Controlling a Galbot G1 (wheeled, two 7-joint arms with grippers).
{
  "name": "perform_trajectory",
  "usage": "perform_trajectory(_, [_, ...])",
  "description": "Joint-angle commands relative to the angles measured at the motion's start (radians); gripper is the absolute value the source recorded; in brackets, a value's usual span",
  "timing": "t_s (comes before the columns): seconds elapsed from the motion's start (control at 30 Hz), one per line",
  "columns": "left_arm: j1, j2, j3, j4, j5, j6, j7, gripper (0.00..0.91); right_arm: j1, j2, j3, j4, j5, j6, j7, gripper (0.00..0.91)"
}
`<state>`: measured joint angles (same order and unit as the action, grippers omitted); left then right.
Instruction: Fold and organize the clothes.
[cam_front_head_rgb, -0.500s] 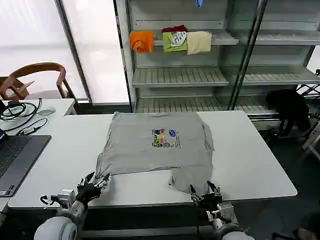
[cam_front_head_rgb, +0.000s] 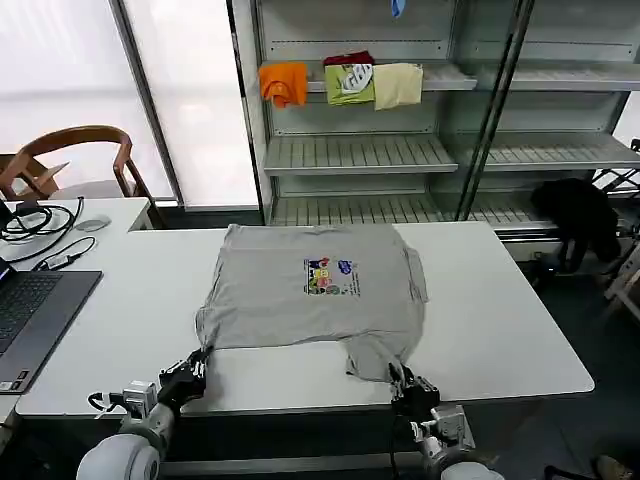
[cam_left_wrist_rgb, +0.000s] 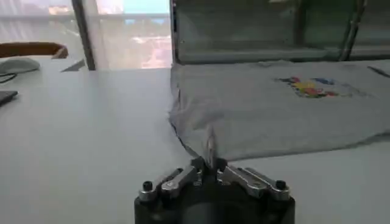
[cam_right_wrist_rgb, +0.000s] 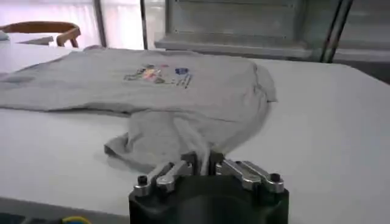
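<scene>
We find the grey shirt (cam_front_head_rgb: 315, 300) lying flat on the white table (cam_front_head_rgb: 500, 330), logo side up, long axis running left-to-right; collar end toward the right, hem toward the left. Left gripper (cam_front_head_rgb: 183, 380) at the near-left hem corner, jaws pinched on a fold of fabric, per left wrist view (cam_left_wrist_rgb: 209, 159). Right gripper (cam_front_head_rgb: 408, 383) at the near-right corner, jaws closed on bunched cloth (cam_right_wrist_rgb: 195, 143). Vs. 0.5 s ago: both grippers' fingers were spread, now clamped; the left hem corner has drawn inward. Near table edge sits just on the robot's side of both grippers' fingertips; bare tabletop to the right; laptop (cam_front_head_rgb: 35, 315) well apart at left.
</scene>
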<state>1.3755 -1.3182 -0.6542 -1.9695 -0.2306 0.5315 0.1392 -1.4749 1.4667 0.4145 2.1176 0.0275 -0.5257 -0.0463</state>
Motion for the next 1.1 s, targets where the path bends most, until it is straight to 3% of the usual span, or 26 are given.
perform_trajectory(0.03, [0.0, 0.0, 0.002, 0.006, -0.021, -0.026, 0.0, 0.0, 0.0, 0.005, 0.001, -0.007, 0.046, 0.08, 0.004, 0.0])
perform_trajectory(0.23, [-0.031, -0.003, -0.025, -0.027, -0.104, -0.053, -0.002, 0.0, 0.045, 0.013, 0.0, -0.002, 0.107, 0.187, 0.029, 0.0])
perform_trajectory(0.43, [-0.142, -0.004, -0.046, -0.021, -0.153, -0.034, 0.023, 0.0, 0.201, 0.059, -0.008, -0.02, 0.114, 0.135, 0.053, 0.0])
perform_trajectory(0.57, [-0.24, -0.004, -0.036, 0.025, -0.151, 0.013, 0.036, 0.0, 0.343, 0.095, -0.016, -0.132, 0.092, 0.079, 0.058, 0.0])
perform_trajectory(0.87, [-0.408, -0.001, 0.003, 0.193, -0.104, 0.029, 0.032, 0.0, 0.638, 0.121, -0.004, -0.426, 0.092, 0.081, 0.058, 0.0])
perform_trajectory(1.1, [-0.439, -0.006, 0.023, 0.292, -0.054, -0.003, 0.033, 0.0, 0.73, 0.139, -0.005, -0.582, 0.086, 0.089, 0.054, 0.0])
